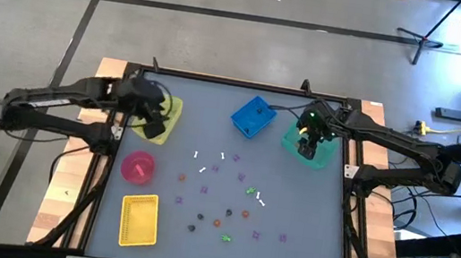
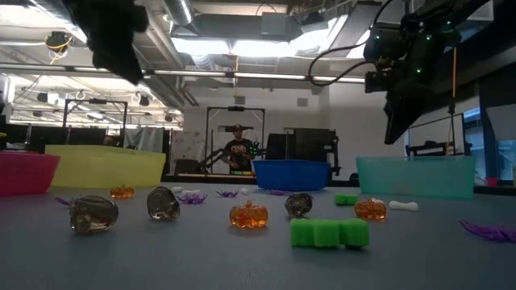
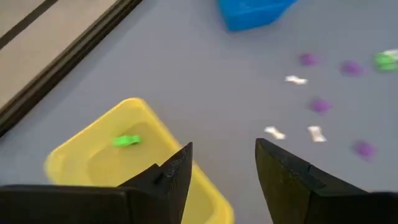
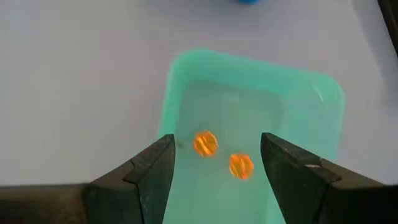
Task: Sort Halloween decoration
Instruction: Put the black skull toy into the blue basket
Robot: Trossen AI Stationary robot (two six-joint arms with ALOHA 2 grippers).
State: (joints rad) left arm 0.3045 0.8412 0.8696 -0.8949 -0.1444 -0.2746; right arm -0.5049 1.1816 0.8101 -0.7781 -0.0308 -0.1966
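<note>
Sorting looks barely begun — two orange trinkets (image 4: 217, 154) lie in the teal bin (image 4: 323, 106), one green trinket (image 3: 127, 141) in the yellow bin (image 3: 81, 155), both grippers (image 3: 221, 165) (image 4: 214, 155) released above them — while most trinkets (image 1: 225, 201) remain scattered mid-table.

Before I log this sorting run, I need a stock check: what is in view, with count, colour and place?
yellow bin: one, rear left, under the left arm; one green trinket inside.
teal bin: one, rear right; two orange pumpkins inside.
blue bin: one, rear centre.
pink bowl: one, left side.
yellow basket: one, front left.
loose trinkets: many, purple, white, orange, green and dark, scattered mid-table; exact count unclear.
person: one, in the room behind.
left end effector: open, empty, over the yellow bin's edge.
right end effector: open, empty, above the teal bin.
</note>
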